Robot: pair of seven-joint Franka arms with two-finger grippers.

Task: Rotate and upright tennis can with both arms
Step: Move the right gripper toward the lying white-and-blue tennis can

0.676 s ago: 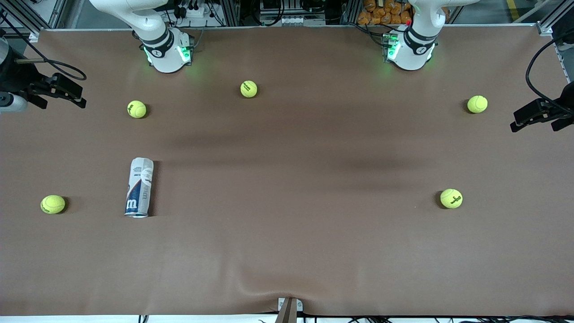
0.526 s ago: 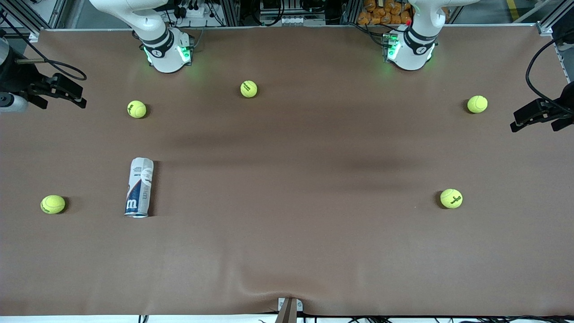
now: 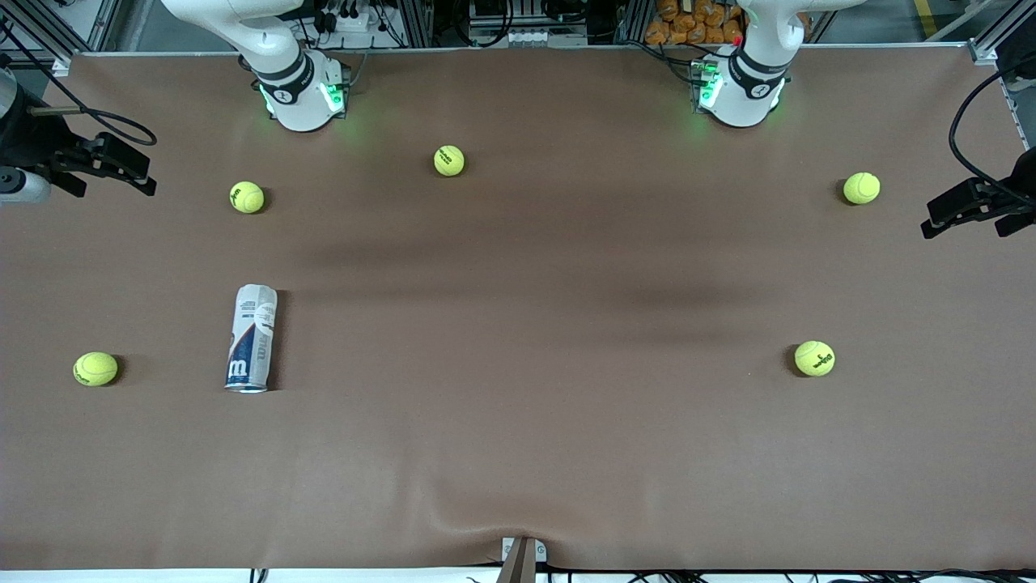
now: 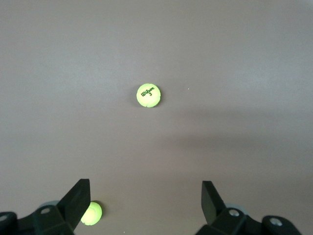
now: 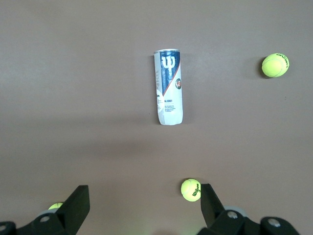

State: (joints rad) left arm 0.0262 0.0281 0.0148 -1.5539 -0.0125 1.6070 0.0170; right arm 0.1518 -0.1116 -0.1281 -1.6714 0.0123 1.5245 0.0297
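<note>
— Where's it at, then? Has anything happened yet?

— Nothing, by the look of it. Starting at the right arm's end: the right arm's black two-finger tool (image 5: pixel 145 208) hangs high over the brown cloth-covered surface (image 3: pixel 518 453), fingers spread wide and holding nothing. Below it is the slim clear-plastic tennis can with the white and dark-blue label (image 3: pixel 251 338), lying flat on its side, silvery rim pointing toward the front camera. One yellow-green tennis ball (image 3: pixel 95 368) sits beside it, well apart, and another (image 3: pixel 246 197) lies farther from the front camera than the can.

— And the middle?

— Just a third ball (image 3: pixel 448 160) up near the bases.

— The left arm?

— Same story. Its black tool (image 4: pixel 145 198) hovers over its own end of the surface, fingers wide, empty, with two more balls (image 3: pixel 814 358) (image 3: pixel 861 188) under it. It's nowhere near the can.

— So all of it's left?

— I'd say so: reaching, turning the can, and standing it up.
</note>
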